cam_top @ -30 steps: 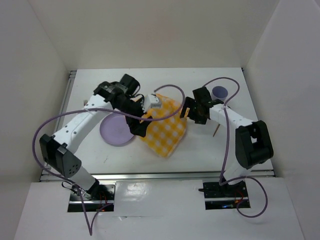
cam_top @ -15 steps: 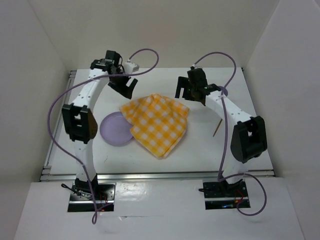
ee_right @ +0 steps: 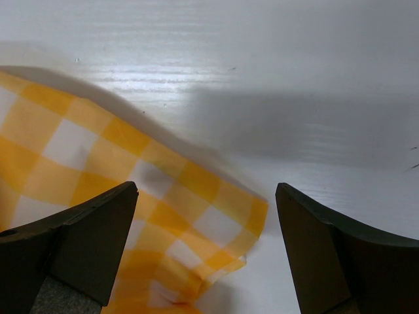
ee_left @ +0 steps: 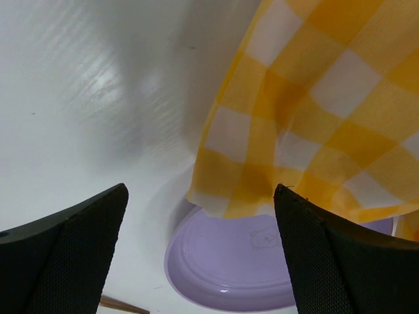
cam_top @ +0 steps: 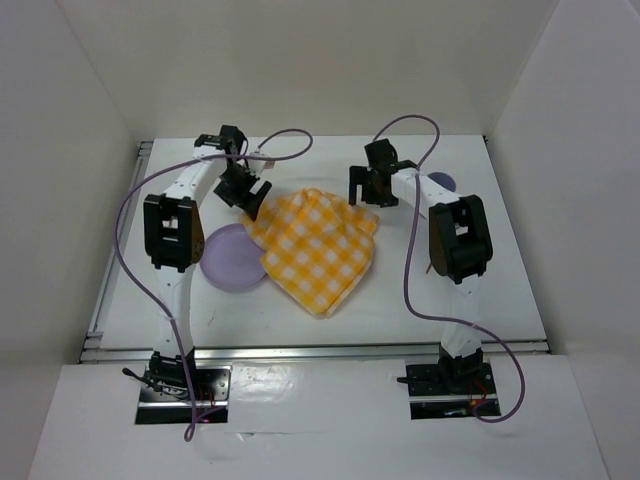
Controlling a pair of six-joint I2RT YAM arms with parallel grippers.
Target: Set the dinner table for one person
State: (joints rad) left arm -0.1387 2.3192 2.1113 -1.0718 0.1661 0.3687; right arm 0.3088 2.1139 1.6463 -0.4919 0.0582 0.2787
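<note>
Toward the table's (cam_top: 480, 285) far edge, left gripper (cam_top: 248, 196) and right gripper (cam_top: 362, 189) gape wide, empty — each over a cloth (cam_top: 318, 248) corner; the cloth overlaps the plate (cam_top: 224, 263).

The checked cloth (cam_top: 318, 250) fills the middle of the desk (cam_top: 480, 285), lapping over a purple plate (cam_top: 222, 262) at left. Bare surface lies open behind it and in front, down to the near rail (cam_top: 320, 350). White walls (cam_top: 60, 170) hem the other three sides.

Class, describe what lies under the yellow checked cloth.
The right rim of the purple plate lies under the cloth, on the white table. Anything else beneath is hidden.
</note>
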